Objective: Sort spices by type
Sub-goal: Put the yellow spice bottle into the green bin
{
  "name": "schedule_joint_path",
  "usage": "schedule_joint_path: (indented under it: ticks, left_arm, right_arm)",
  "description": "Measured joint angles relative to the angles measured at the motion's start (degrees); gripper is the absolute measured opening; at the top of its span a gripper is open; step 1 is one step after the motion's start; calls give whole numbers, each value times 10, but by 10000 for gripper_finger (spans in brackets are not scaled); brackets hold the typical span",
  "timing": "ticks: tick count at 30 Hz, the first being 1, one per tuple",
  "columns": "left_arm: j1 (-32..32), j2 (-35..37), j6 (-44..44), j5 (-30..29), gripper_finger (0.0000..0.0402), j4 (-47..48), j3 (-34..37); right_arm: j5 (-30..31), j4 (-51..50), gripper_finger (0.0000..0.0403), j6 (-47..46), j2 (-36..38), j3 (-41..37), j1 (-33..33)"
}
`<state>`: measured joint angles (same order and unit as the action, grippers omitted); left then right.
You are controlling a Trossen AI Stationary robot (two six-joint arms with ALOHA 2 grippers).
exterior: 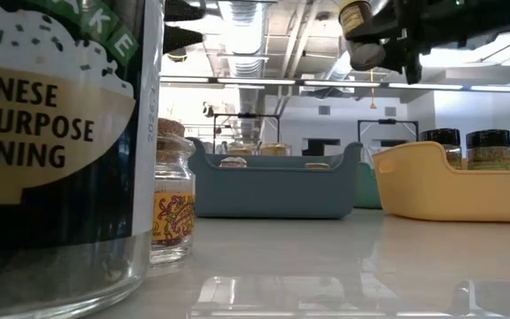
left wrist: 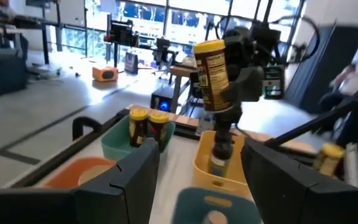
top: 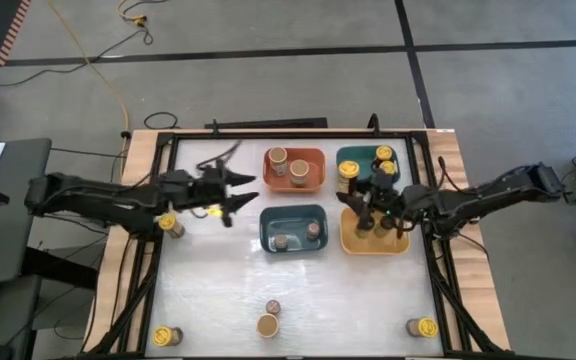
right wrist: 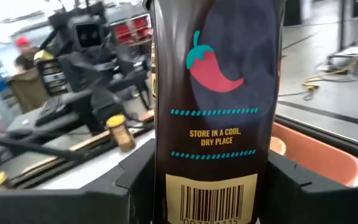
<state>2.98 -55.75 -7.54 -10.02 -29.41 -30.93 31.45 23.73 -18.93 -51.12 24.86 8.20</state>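
overhead, table-level and two wrist cameras.

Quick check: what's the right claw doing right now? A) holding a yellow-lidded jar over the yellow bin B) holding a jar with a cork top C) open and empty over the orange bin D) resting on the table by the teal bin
A: the right claw is shut on a yellow-lidded jar, held above the yellow bin.

Between the right gripper's black fingers (right wrist: 135,180) stood a dark brown cylindrical jar (right wrist: 219,106) printed with a red chilli, teal dotted lines, yellow lettering and a tan barcode panel. Beyond the fingers lay an orange plastic bin (right wrist: 319,152).
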Motion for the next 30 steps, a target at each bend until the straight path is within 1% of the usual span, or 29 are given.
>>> schedule_joint_path:
  ticks: [4,6,9,13,18,21,24,27,30]
  left_arm:
    - [0,-103,59,0,217,-12,-81]
    - [0,-147,70,0,217,-13,-124]
    - [0,-205,54,0,217,-14,-183]
    - [0,-278,37,1,217,-11,-243]
    - [0,-361,-15,2,217,-12,-310]
    - [0,-397,-17,2,220,4,-346]
    - [0,-416,-4,9,229,36,-381]
    - [0,-420,27,8,247,98,-420]
    - [1,-419,38,8,273,143,-445]
  right_arm:
    - [-47,-6,224,32,0,-1,-8]
    - [-55,-4,224,40,0,-1,-8]
    - [-58,-9,225,43,3,-1,-9]
    - [-63,-10,225,58,3,-1,-13]
    - [-69,-9,226,64,3,-1,-19]
    - [-76,-10,226,74,3,-1,-25]
    - [-83,-12,226,74,10,-1,-27]
    - [-88,-23,226,74,19,-1,-27]
    - [-89,-32,227,74,31,-1,-32]
